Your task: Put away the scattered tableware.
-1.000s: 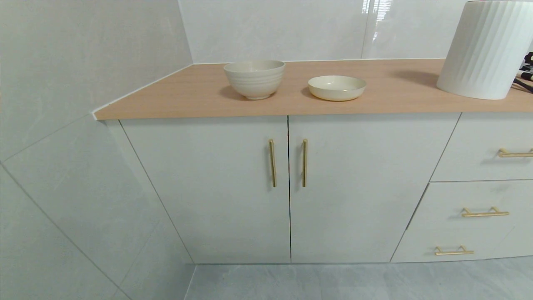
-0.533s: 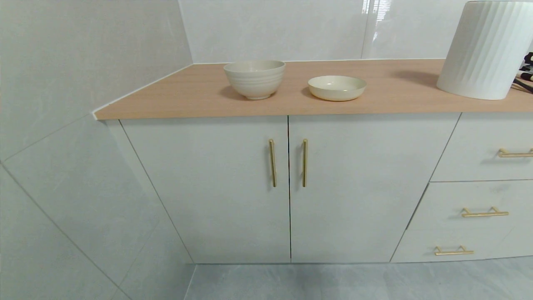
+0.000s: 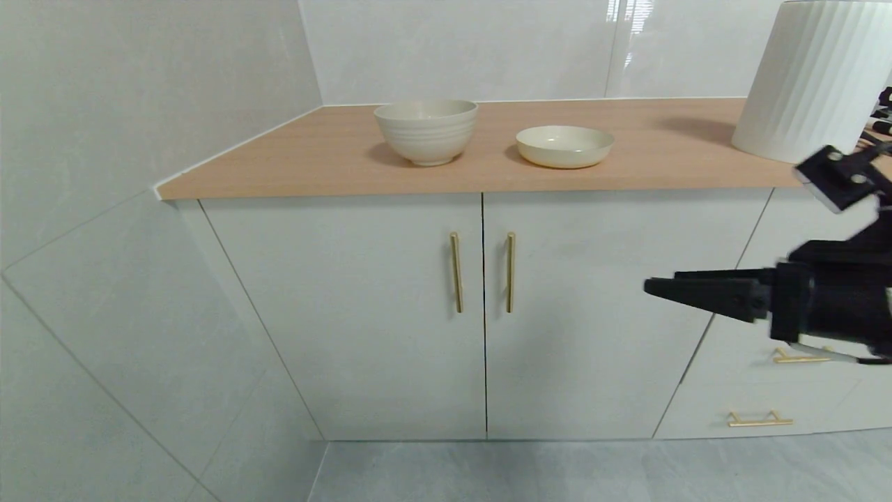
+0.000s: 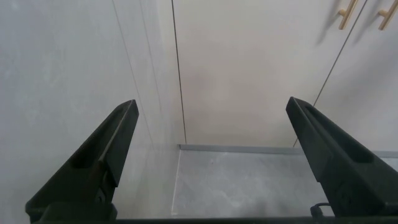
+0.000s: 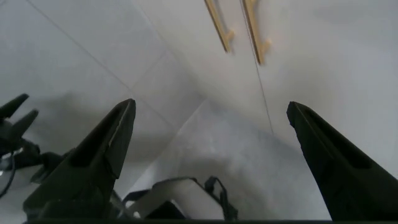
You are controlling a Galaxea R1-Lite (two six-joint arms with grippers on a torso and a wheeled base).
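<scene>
The right gripper [image 3: 669, 289] hangs, jaws spread wide, cabinet handles [image 3: 510, 272] at its nine o'clock; up on the countertop [image 3: 313, 160], shallow dish [image 3: 564, 146] at eleven, bowl [image 3: 426, 131] at ten. Risk: rising from below, it could clip the countertop's edge.

You've got white cabinet doors [image 3: 362, 314] with gold handles [image 3: 456, 272], drawers [image 3: 801, 397] on the right, a wood countertop [image 3: 313, 164], pale tiled walls [image 3: 139, 104] and a grey floor [image 3: 557, 470].

The right gripper [image 3: 655, 287], right edge of the frame — matte black, tapering wedge fingers, boxy wrist; above it a grey-faced module [image 3: 840, 178] with two screws.
</scene>
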